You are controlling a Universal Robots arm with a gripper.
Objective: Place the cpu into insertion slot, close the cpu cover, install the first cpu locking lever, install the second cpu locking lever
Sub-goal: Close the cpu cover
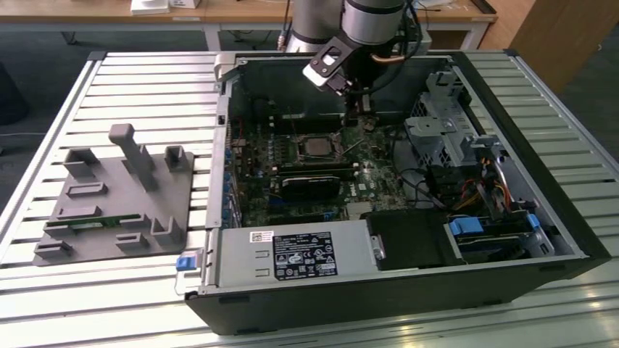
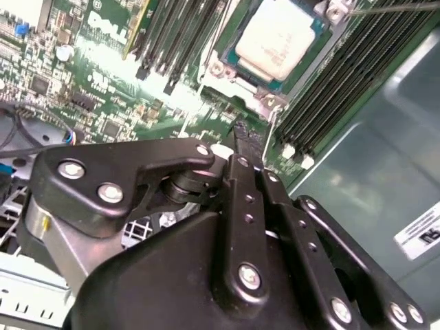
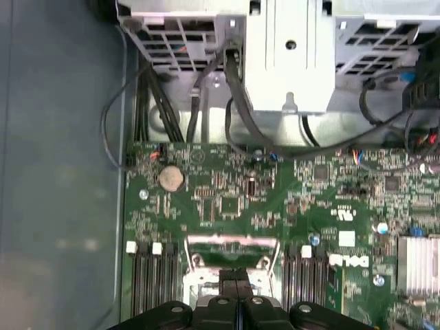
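Arm's tool [image 3: 237,278] has fingers pressed together, nothing seen between them. Tips hang low by one edge of silver cpu cover [image 2: 240,86]; contact cannot be told. Pale cpu [image 2: 278,34] lies flat in insertion slot [image 1: 314,138], framed by cover. Black memory slots [image 3: 148,282] flank socket closely on both sides. Drive cage [image 3: 289,55] and cables [image 3: 234,103] crowd board edge beyond. Open computer case [image 1: 541,181] rests on slatted table [image 1: 145,80].

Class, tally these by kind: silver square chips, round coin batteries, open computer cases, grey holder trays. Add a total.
pale silver square cpu: 1
round silver coin battery: 1
open black computer case: 1
grey plastic holder tray: 1
Total: 4
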